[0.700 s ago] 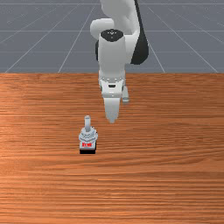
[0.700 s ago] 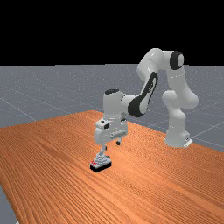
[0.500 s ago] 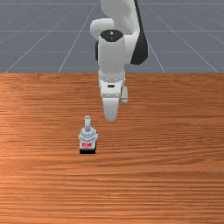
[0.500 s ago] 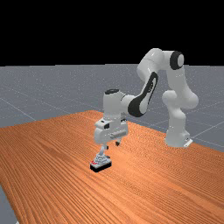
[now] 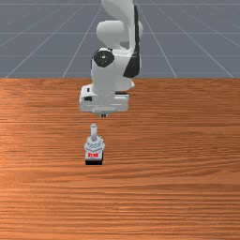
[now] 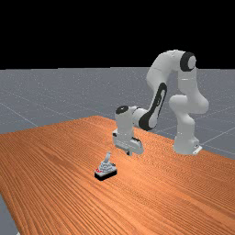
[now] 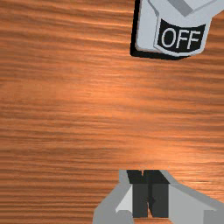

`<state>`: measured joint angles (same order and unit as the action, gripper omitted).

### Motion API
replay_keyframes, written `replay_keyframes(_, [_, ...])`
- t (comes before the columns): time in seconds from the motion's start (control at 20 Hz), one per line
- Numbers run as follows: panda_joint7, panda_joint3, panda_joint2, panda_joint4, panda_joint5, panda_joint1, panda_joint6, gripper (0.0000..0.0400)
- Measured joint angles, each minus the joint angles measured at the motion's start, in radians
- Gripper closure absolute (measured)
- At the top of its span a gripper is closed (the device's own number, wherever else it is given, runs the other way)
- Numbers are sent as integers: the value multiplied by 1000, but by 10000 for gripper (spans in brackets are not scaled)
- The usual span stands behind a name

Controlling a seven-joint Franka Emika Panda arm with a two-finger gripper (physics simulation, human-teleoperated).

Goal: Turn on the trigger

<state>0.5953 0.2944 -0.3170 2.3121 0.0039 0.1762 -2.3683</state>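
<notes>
Low over the table, on the arm's side of the switch, my gripper (image 5: 103, 115) has its fingers together with nothing between them. From the far view the gripper (image 6: 129, 153) hangs to the right of the switch (image 6: 106, 171), apart from it. The grey switch (image 5: 94, 146) has a black base and red lettering on the side away from the arm. Its lever (image 5: 93, 132) tilts toward the arm. In the wrist view, the switch's edge (image 7: 147, 33) carries an OFF label (image 7: 180, 38), and the closed gripper (image 7: 149, 192) stands off from it.
The wooden table (image 5: 187, 164) lies under the switch and the hand. Behind its far edge in the front view is the grey floor (image 5: 201, 47). The arm's base (image 6: 186, 144) stands at the far view's right.
My hand has turned by a large angle and moved toward the front view's left and back toward the arm's base. The fingers, apart before, have shut. The switch and its lever look unchanged.
</notes>
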Motion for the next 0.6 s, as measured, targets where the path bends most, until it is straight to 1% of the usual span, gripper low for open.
replay_keyframes(0.1, [76,7,-19,-24,27,3,29,395])
replay_keyframes(0.2, [97,5,-71,-82,45,-3,44,398])
replay_keyframes(0.4, [100,-5,-185,-227,68,-22,65,400])
replay_keyframes(0.5, [99,-12,-227,-345,73,-25,83,400])
replay_keyframes(0.55, [100,-15,-280,-422,77,-34,114,400])
replay_keyframes(0.6, [103,-17,-301,-464,90,-41,175,399])
